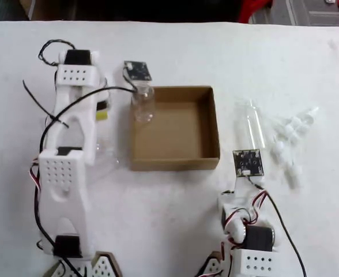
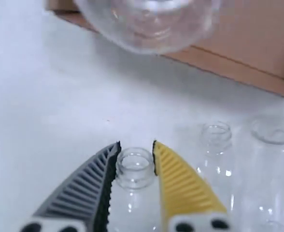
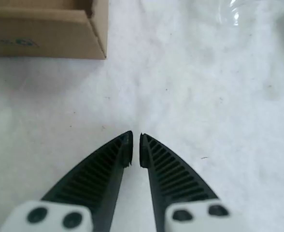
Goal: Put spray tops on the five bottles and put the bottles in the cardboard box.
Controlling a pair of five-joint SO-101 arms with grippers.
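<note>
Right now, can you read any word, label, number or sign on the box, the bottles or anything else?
Cardboard box, outer wall: a faint greenish print, too blurred to read.
Bottle in the left end effector: no print visible.
Spray tops: no print visible.
No other text can be read.

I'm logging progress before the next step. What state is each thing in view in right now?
cardboard box: open, nothing on its floor.
held bottle: upright, no spray top.
left gripper: shut on that bottle's neck.
neighbouring bottles: upright, uncapped.
right gripper: shut, empty.
lying bottle: on its side right of the box, no top.
spray tops: loose on the table.
</note>
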